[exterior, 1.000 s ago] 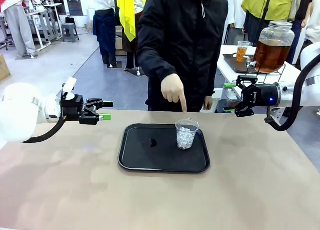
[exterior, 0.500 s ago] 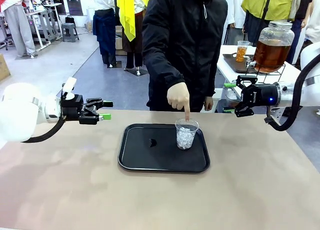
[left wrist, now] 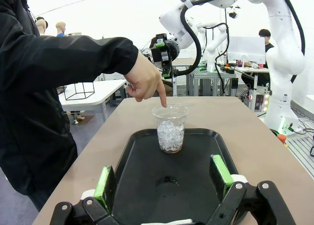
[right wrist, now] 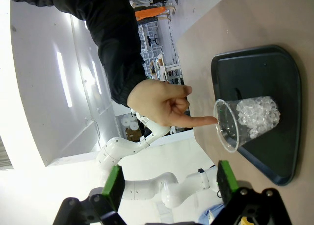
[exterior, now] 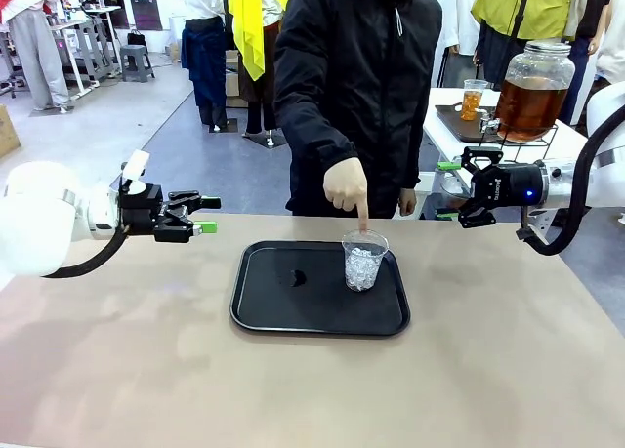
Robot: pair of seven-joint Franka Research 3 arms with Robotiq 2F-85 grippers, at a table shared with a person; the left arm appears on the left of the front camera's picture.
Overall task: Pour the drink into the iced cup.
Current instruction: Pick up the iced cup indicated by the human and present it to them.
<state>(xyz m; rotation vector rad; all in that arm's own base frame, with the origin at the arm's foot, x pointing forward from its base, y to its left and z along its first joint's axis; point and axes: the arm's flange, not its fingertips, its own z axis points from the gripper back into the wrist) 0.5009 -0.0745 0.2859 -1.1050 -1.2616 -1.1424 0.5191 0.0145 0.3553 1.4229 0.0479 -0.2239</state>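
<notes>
A wide tan table (exterior: 146, 370) fills the foreground, with a busy workshop floor and other people behind it. From the front, a black tray (exterior: 293, 306) lies near the middle of the table, and a clear cup (exterior: 363, 261) packed with ice stands upright in the tray's far right part. A person in a black jacket stands at the far side, and their hand (exterior: 345, 186) points down with the index finger at the cup's rim. The left gripper (exterior: 208, 215) hangs above the table's left far edge, well apart from the tray, jaws spread and grasping nothing. The right gripper (exterior: 446, 189) hovers off the far right corner, jaws likewise released and empty. Behind it, on a white side table (exterior: 444, 126), the amber-brown drink (exterior: 527, 106) fills a big glass jar (exterior: 535, 62), with a small cup (exterior: 474, 97) of orange liquid just beside it.

In the left wrist view, the green-padded jaws stand wide apart over the near end of the tray (left wrist: 142, 156). The iced cup (left wrist: 170, 128) stands farther along, with the fingertip of the hand (left wrist: 144, 80) at its rim.

In the right wrist view, which is rolled sideways, the open jaws frame nothing. The cup (right wrist: 245, 119) stands on the tray (right wrist: 255, 73), and the pointing finger meets its rim.
</notes>
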